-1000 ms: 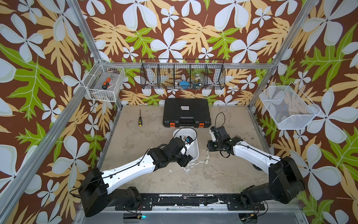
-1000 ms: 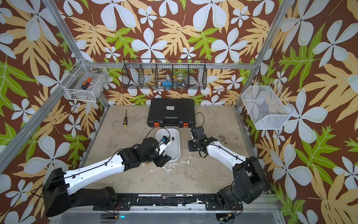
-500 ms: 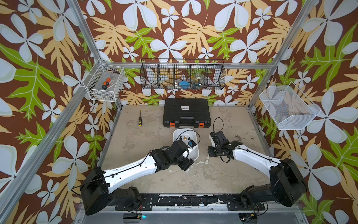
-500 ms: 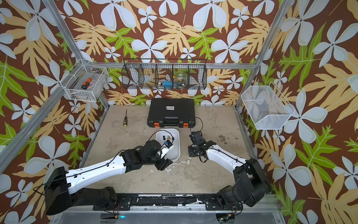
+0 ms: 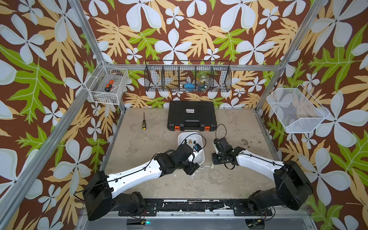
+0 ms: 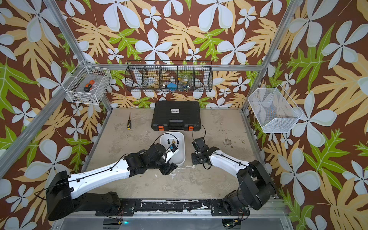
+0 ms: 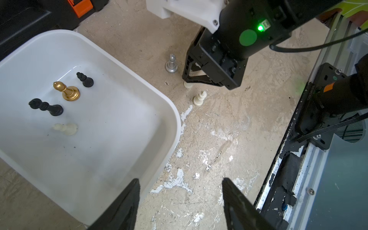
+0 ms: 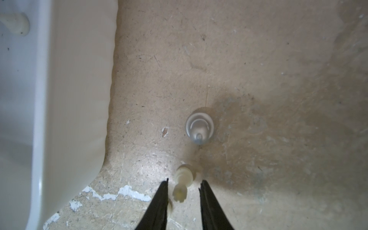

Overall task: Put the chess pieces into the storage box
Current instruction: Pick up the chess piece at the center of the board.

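Cream plastic stands between the fingers point(image 8: 163, 191) of the right gripper point(image 8: 184, 180). It is a small upright cream piece point(image 8: 184, 175) on the table point(image 7: 219, 129), with a finger on either side and a sliver of daylight at each. We read those fingers as unclenched and not yet gripping.

In both top views this happens in the middle of the frame, just right of the lower corner of the storage box point(image 5: 190, 133), which lies directly below the black case point(image 5: 191, 115). A second cream piece point(image 7: 199, 98) and a silver pawn point(image 7: 171, 64) stand close by, both outside the box. Inside it we count a gold piece point(image 7: 67, 91), two black pieces point(image 7: 46, 107) and a pale piece point(image 7: 66, 128). The left gripper point(image 7: 180, 179) hangs by a corner of the box, its fingers spread wide and empty.

We judge the cream piece to be light, stiff and smooth, with a narrow footing, so it could tip or squirt out if pinched off-centre. We would take it at the waist, above the round base and below the head, with both fingers meeting it squarely. Then we would lift straight up so the neighbour is not knocked over. Dropped into the box, it may roll but is unlikely to break.
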Available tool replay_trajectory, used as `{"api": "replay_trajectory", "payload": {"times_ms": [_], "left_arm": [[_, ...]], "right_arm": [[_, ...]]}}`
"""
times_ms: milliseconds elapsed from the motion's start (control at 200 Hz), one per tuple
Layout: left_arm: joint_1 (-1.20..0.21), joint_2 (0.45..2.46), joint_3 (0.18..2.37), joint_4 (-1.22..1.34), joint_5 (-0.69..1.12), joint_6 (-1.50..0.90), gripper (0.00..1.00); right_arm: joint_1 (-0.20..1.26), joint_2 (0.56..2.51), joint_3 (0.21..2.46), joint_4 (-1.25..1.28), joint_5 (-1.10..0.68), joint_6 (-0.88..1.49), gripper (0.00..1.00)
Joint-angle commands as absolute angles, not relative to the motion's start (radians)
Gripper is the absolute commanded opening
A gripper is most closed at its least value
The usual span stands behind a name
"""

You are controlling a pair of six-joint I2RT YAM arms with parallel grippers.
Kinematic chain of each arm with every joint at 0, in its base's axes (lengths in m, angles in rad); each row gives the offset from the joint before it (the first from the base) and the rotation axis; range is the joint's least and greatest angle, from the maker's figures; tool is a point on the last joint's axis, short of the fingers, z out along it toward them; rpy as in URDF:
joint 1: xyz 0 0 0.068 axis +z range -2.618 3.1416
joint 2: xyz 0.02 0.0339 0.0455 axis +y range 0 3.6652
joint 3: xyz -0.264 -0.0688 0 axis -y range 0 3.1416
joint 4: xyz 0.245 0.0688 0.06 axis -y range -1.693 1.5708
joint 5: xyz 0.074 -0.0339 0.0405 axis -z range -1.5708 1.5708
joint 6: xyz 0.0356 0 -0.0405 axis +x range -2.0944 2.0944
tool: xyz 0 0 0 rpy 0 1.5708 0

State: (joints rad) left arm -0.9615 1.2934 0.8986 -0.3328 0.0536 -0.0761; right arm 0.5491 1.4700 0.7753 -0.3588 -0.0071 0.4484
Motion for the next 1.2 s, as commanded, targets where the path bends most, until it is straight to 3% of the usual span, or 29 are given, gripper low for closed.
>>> {"api": "replay_trajectory", "payload": {"times_ms": [0, 696, 1196], "left_arm": [[-0.962, 1.295, 0.905, -0.341, 0.057, -0.067, 0.67], [-0.962, 1.293, 0.899, -0.339, 0.052, -0.074, 0.68], [-0.917, 1.199, 0.879, -0.311, -0.018, -0.136, 0.69]], "right_arm": [[0.551, 1.489, 0.782, -0.341, -0.004, 0.459, 0.29], [0.551, 1.518, 0.776, -0.324, 0.010, 0.456, 0.13], [0.552, 1.403, 0.880, -0.461, 0.048, 0.453, 0.10]]}}
